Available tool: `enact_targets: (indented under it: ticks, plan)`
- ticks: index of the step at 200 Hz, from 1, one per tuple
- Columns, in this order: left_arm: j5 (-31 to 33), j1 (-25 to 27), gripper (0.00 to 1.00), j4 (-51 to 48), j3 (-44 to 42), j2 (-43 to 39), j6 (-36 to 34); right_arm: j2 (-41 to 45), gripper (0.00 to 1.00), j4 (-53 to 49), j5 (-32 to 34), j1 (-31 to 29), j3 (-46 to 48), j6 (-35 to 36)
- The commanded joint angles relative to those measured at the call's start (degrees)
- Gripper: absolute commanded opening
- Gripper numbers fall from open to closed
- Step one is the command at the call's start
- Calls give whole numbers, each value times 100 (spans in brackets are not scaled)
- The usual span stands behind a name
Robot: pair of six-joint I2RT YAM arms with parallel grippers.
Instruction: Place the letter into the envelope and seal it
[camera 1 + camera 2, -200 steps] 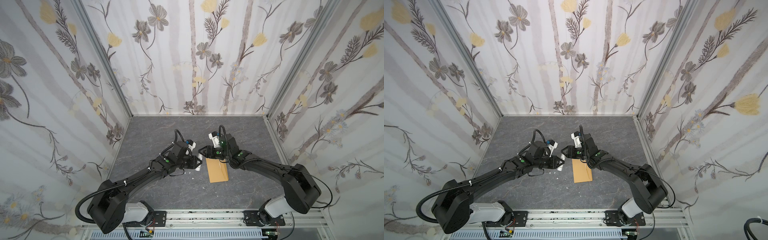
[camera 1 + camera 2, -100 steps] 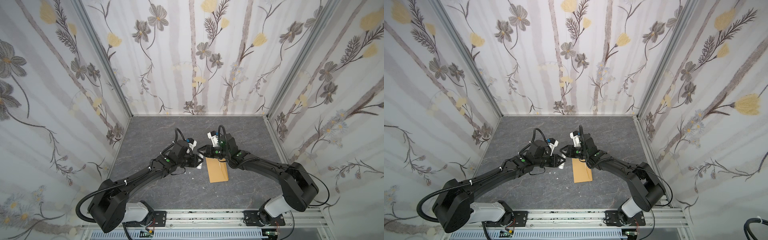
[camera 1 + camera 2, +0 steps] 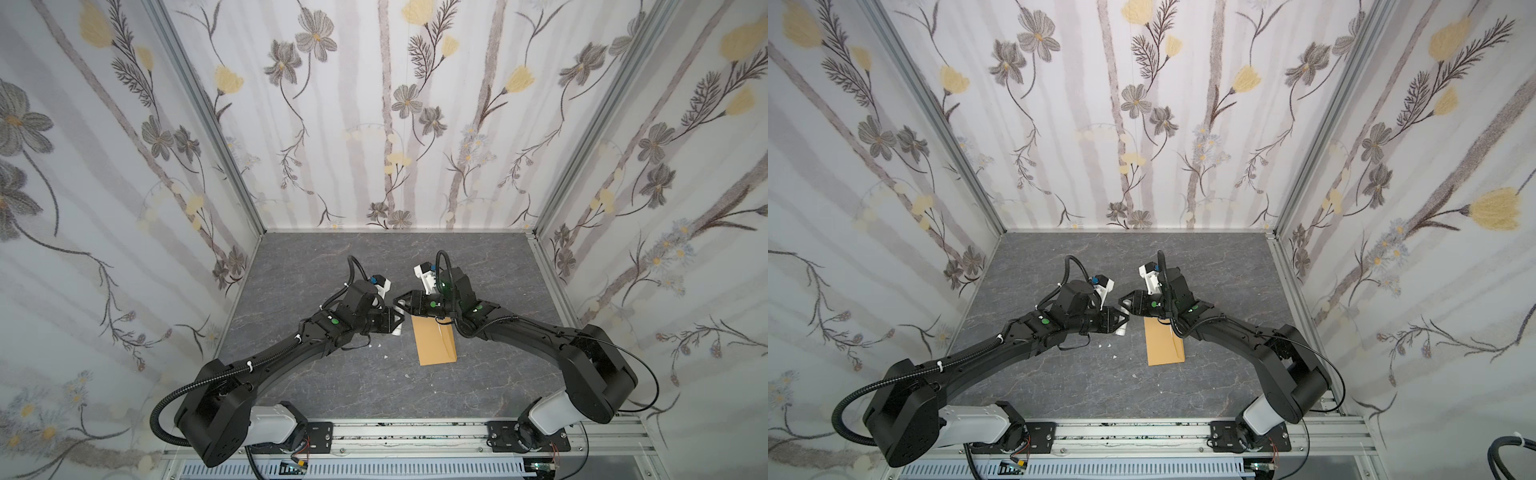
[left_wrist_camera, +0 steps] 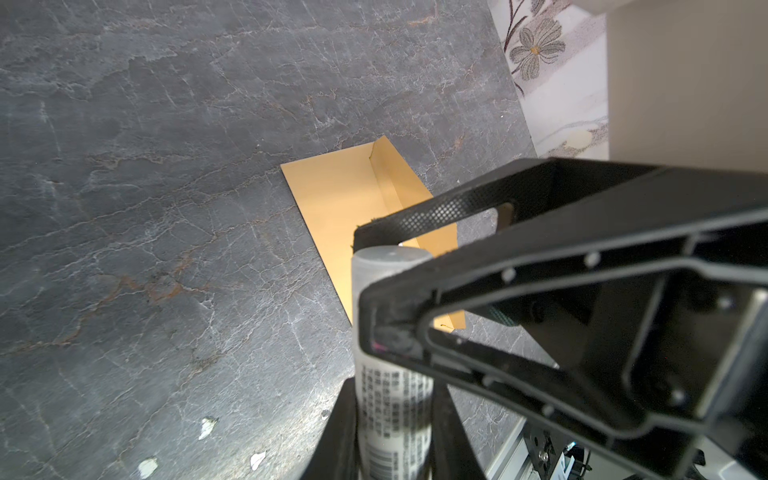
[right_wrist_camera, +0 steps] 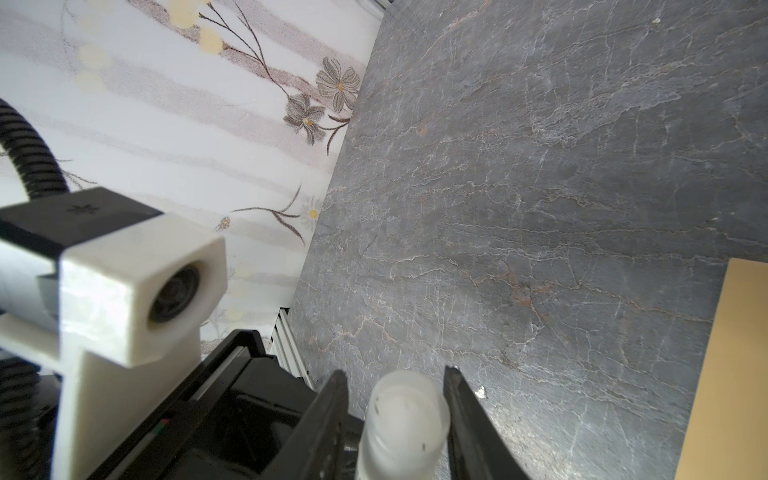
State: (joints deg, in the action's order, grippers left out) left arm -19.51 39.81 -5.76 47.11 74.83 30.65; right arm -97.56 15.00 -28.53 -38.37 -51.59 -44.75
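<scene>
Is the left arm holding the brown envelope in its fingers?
No, the left fingers grip a white tube, while the envelope lies on the table.

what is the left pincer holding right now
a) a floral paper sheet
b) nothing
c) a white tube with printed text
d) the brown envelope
c: in the left wrist view the left pincer is clamped on the white tube, while the envelope lies flat on the table beyond it.
</scene>
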Motion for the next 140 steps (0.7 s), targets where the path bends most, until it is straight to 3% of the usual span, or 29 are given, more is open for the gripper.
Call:
enact_targets:
  ticks: [1, 53, 140]
  plan:
    - [71, -4, 0, 198, -26, -36, 54, -8, 30, 139, -90, 5, -18, -50]
    - [-149, -7, 0, 198, -79, -53, 46, -51, 12, 127, -49, 22, -53, -85]
    - [-857, 165, 0, 189, -170, 128, 81, -228, 7, 91, 198, 223, -139, -166]
